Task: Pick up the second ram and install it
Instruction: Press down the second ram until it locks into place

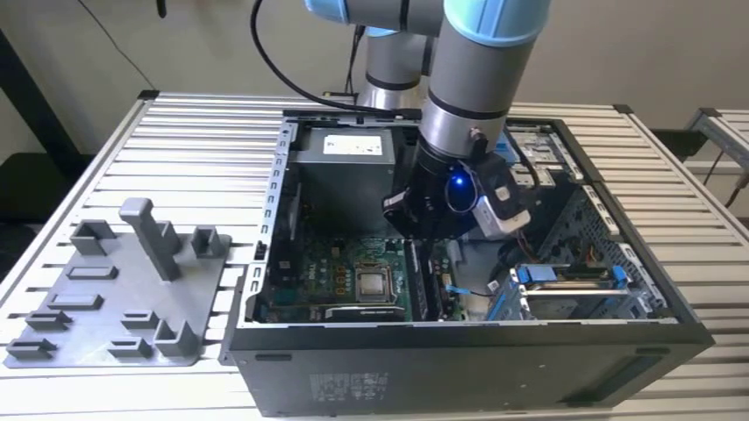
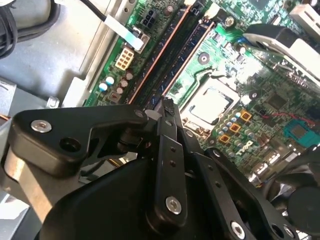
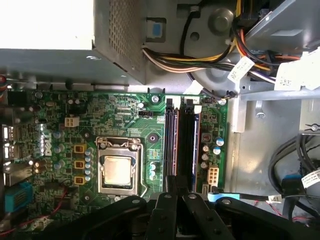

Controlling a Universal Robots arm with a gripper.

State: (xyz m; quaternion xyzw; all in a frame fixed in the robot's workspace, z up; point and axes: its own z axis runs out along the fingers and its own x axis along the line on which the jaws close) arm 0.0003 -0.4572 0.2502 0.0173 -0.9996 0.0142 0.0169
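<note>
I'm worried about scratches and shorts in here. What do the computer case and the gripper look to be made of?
Computer case: apparently painted sheet metal, matte black outside, bare grey inside.
Gripper: seemingly black metal or hard plastic, matte, with bolted link arms; which one is unclear.

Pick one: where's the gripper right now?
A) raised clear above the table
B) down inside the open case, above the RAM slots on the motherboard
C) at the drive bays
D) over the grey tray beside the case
B: in the exterior view the gripper is lowered inside the computer case, and the first wrist view looks down on the RAM slots of the motherboard.
</note>
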